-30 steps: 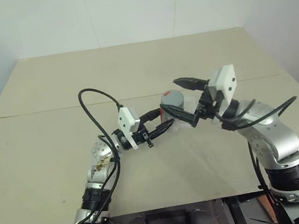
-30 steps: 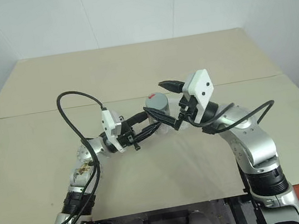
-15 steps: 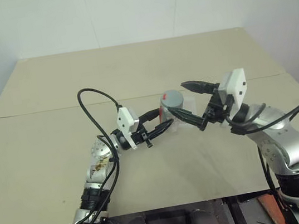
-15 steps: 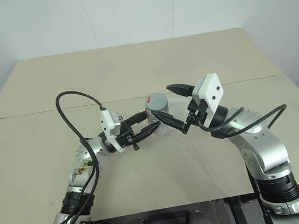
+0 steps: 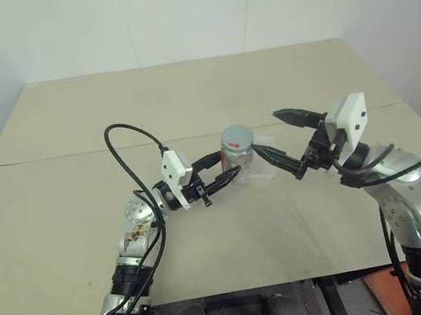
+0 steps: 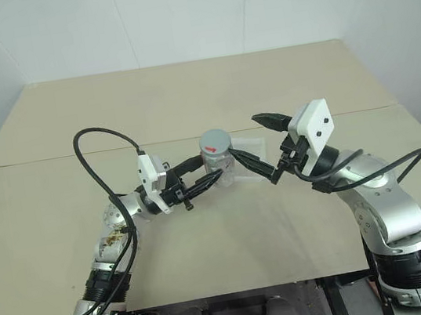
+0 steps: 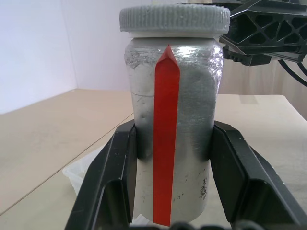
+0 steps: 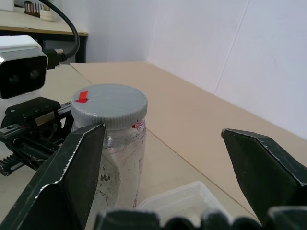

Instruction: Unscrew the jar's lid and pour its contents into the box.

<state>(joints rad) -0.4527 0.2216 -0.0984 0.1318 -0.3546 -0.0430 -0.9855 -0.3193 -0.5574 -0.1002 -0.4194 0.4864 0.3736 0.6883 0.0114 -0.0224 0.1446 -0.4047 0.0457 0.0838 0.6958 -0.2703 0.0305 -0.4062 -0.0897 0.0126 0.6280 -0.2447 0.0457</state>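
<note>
Head views: the left hand [image 5: 227,172] stays clenched on the jar [image 5: 238,157], held upright above the worktop [image 5: 186,98] near its middle, lid [image 5: 236,137] on. The right hand [image 5: 281,139] has pulled away to the right since a second ago; earlier its fingers flanked the lid, now they stand spread and empty, just right of the jar. The box [image 5: 266,149] lies on the worktop behind the jar.
Left wrist view: both fingers [image 7: 111,177] press the jar's [image 7: 170,129] sides; the grey lid [image 7: 174,18] sits screwed on.
Right wrist view: wide-spread fingers [image 8: 72,163]; jar [image 8: 117,148] with red-marked lid [image 8: 109,103] beside one finger, not between them; box [image 8: 187,203] below.
</note>
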